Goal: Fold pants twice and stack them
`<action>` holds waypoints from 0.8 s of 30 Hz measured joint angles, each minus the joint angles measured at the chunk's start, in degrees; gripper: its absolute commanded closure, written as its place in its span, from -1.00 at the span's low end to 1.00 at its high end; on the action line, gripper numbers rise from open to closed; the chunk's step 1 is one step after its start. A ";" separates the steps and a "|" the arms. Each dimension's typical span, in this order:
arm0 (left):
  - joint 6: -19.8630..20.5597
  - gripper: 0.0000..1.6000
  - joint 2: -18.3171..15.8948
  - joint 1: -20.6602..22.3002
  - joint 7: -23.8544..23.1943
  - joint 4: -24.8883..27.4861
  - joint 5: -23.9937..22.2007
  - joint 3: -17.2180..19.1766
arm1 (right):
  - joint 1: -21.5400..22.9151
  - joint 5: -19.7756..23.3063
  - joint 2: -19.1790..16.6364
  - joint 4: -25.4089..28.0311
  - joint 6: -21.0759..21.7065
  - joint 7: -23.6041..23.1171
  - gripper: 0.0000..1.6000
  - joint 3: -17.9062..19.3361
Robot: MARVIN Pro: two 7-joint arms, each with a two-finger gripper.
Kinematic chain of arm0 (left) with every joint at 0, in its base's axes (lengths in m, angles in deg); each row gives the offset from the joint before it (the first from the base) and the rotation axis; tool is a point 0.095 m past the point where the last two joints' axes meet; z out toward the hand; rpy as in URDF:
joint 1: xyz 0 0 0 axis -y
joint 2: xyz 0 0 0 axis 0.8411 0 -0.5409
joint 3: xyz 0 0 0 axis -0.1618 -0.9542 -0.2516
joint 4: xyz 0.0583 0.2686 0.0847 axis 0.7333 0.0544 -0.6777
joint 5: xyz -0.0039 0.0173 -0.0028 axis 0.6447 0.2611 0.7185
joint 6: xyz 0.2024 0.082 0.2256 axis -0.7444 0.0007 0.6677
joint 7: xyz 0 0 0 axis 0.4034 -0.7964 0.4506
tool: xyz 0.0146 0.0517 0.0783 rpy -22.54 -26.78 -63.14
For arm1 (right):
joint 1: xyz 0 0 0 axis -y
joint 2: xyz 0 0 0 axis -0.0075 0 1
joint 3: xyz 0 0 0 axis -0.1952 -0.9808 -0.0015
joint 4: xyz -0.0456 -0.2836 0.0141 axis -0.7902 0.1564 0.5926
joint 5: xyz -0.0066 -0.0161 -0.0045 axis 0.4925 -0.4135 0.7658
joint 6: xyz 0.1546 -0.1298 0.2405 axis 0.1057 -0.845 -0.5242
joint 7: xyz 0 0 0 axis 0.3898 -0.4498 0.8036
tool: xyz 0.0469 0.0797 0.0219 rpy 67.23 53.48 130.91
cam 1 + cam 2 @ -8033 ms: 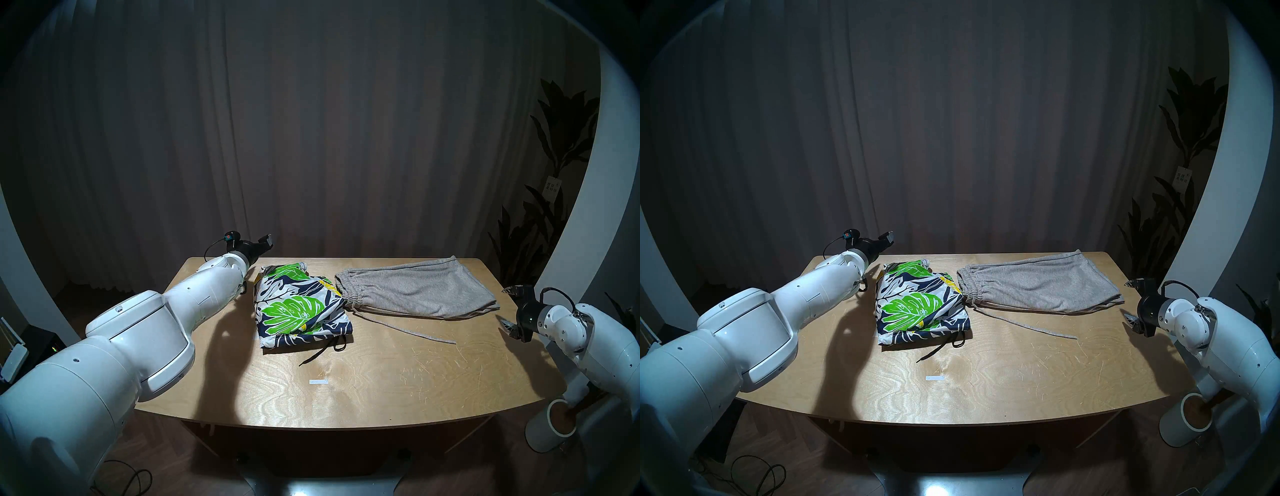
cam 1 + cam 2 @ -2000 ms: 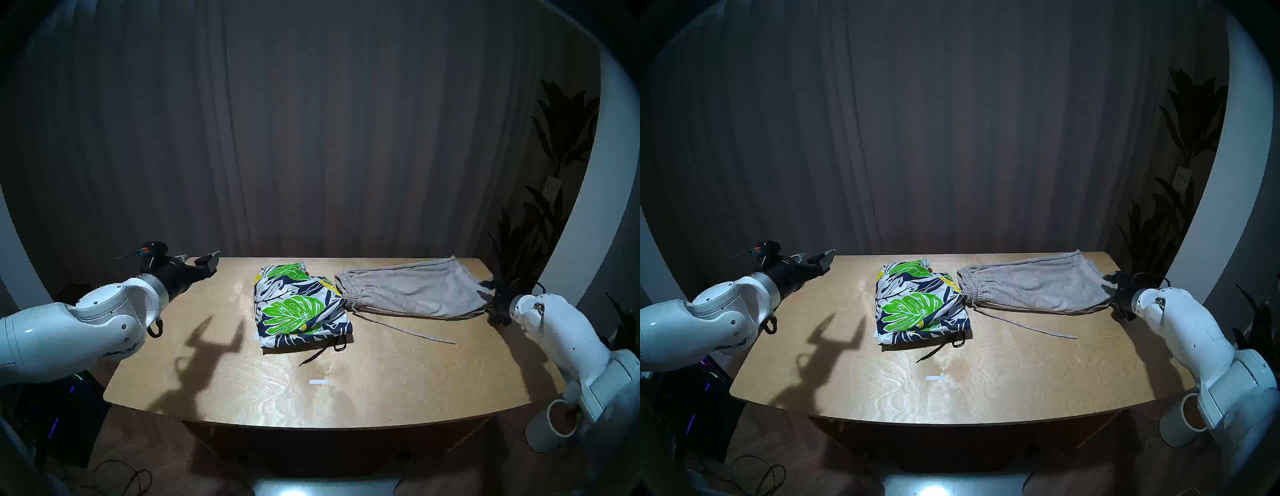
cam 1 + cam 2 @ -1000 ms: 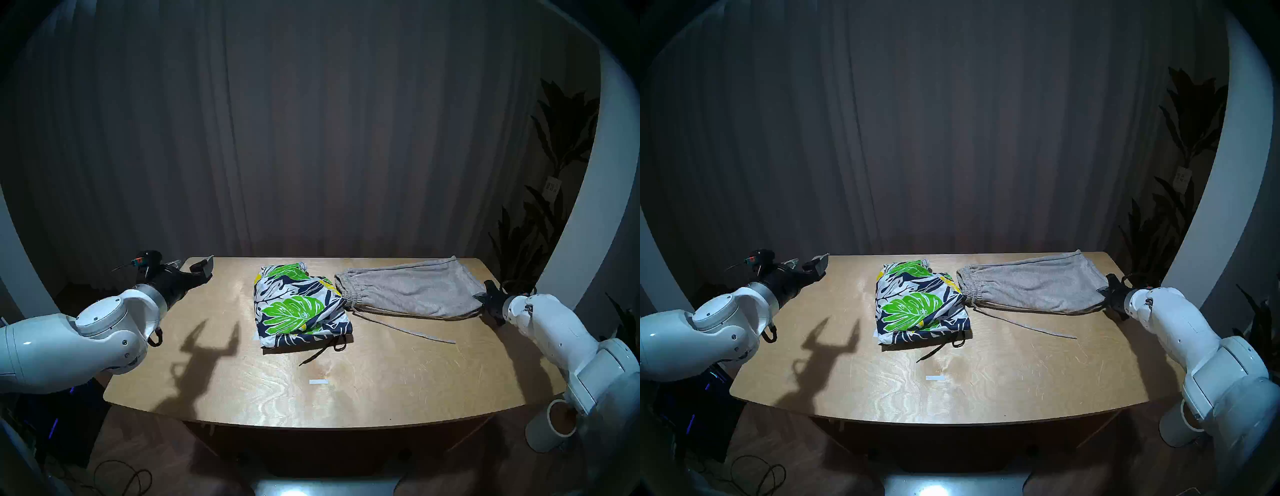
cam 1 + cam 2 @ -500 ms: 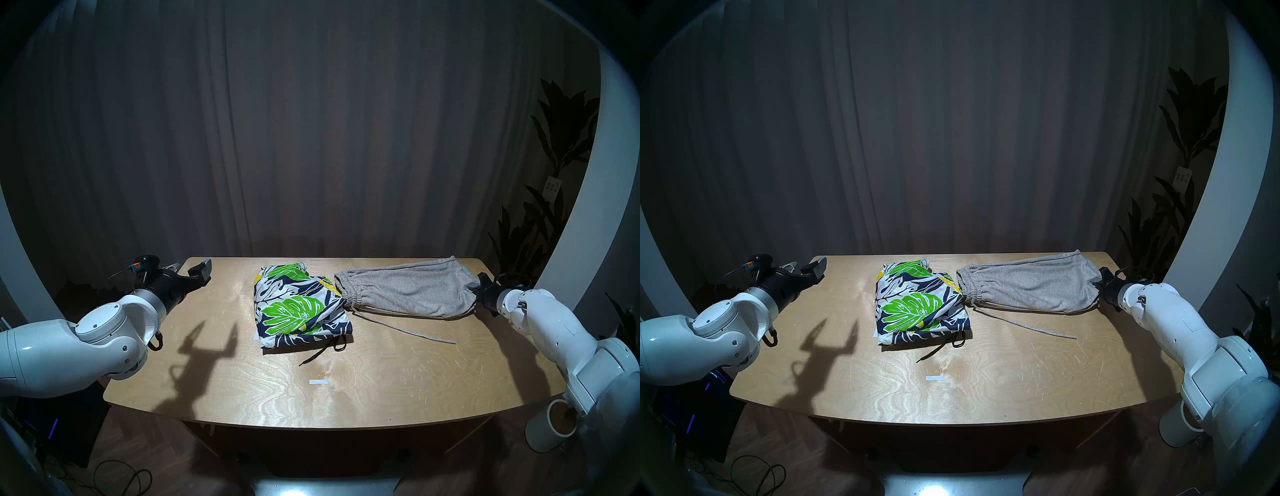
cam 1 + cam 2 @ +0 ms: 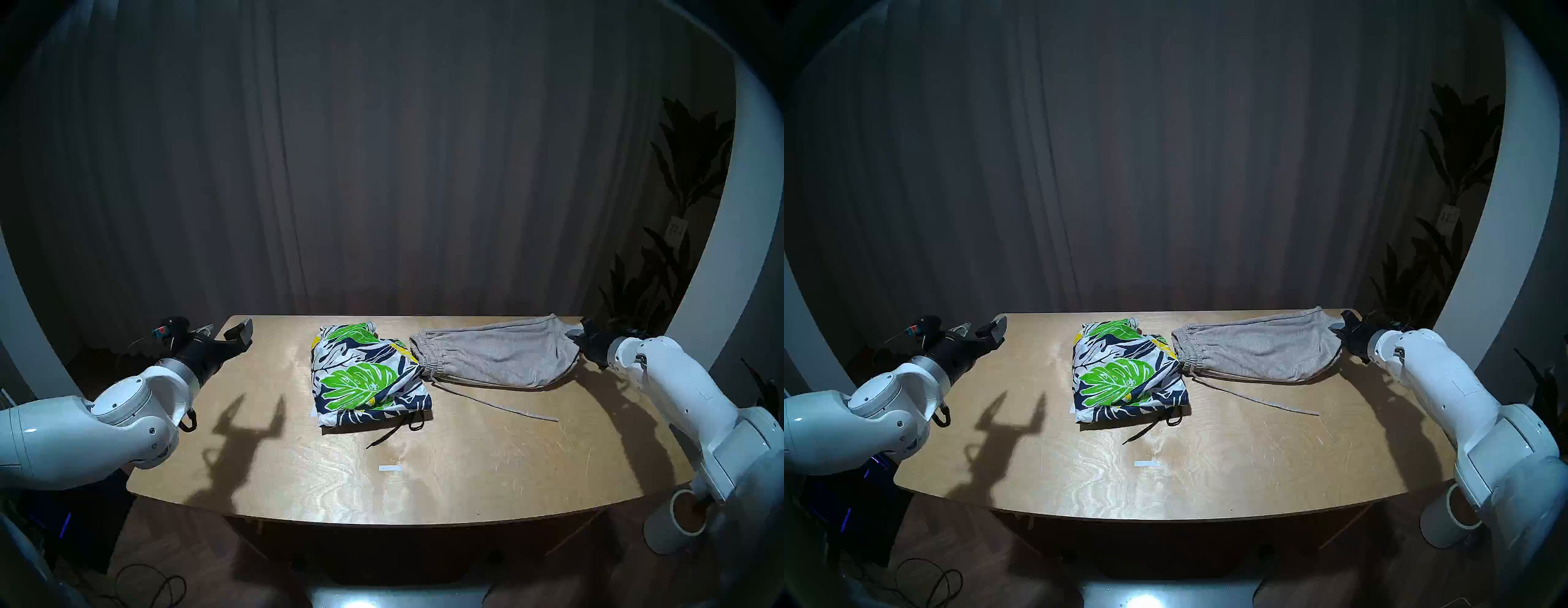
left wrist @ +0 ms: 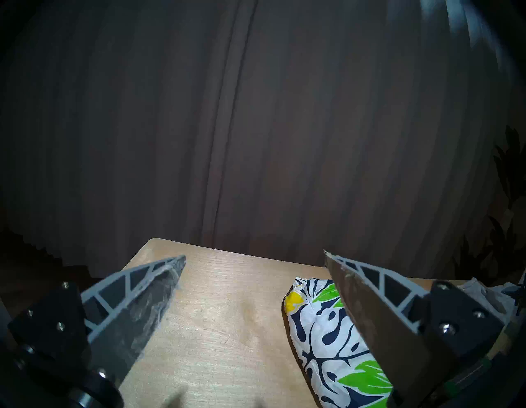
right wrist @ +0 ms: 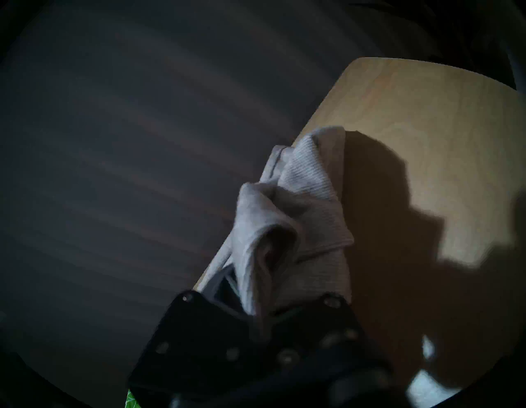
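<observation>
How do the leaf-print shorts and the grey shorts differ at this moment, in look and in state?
The leaf-print shorts are patterned in navy, white and green; the grey shorts are plain. The leaf-print shorts lie in a compact folded bundle, ungripped; the grey shorts lie longer, their leg end pinched and raised by the right gripper. Both rest on the table.

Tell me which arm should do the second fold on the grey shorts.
Right, probably. The right gripper is shut on the grey shorts at their leg end, which is lifted off the table. The left gripper hangs open high over the table's left side, left of the leaf-print shorts.
</observation>
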 measured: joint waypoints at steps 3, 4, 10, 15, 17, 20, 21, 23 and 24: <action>-0.81 -1.00 0.00 -0.41 0.00 -0.31 -0.23 0.00 | 0.71 -0.86 0.32 0.59 0.27 0.01 1.00 -0.25; -1.11 -1.00 0.00 -0.56 0.01 -0.41 -0.30 0.00 | 0.96 -1.17 0.50 0.76 0.37 0.04 1.00 -0.37; -2.85 -1.00 0.00 -1.55 0.10 -0.97 -0.65 0.00 | 2.64 -3.15 1.95 1.47 0.92 0.36 1.00 -1.59; -4.23 -1.00 0.00 -2.36 0.28 -1.45 -0.87 0.00 | 4.07 -4.99 3.42 1.34 1.27 0.85 1.00 -3.12; -4.86 -1.00 0.00 -2.74 0.46 -1.66 -0.93 0.00 | 4.70 -5.88 4.06 1.14 1.42 1.09 1.00 -3.87; -5.74 -1.00 0.00 -3.21 0.77 -1.90 -0.96 0.00 | 5.49 -6.97 4.88 0.66 1.66 1.31 1.00 -4.74; -6.07 -1.00 0.00 -3.39 0.91 -1.98 -0.96 0.00 | 5.79 -7.36 5.19 0.42 1.75 1.39 1.00 -5.06; -6.99 -1.00 0.00 -3.87 1.30 -2.16 -0.96 0.00 | 6.60 -8.34 5.98 -0.44 2.00 1.45 1.00 -5.88; -7.28 -1.00 0.00 -4.02 1.43 -2.19 -0.95 0.00 | 6.86 -8.66 6.23 -0.76 2.07 1.46 1.00 -6.12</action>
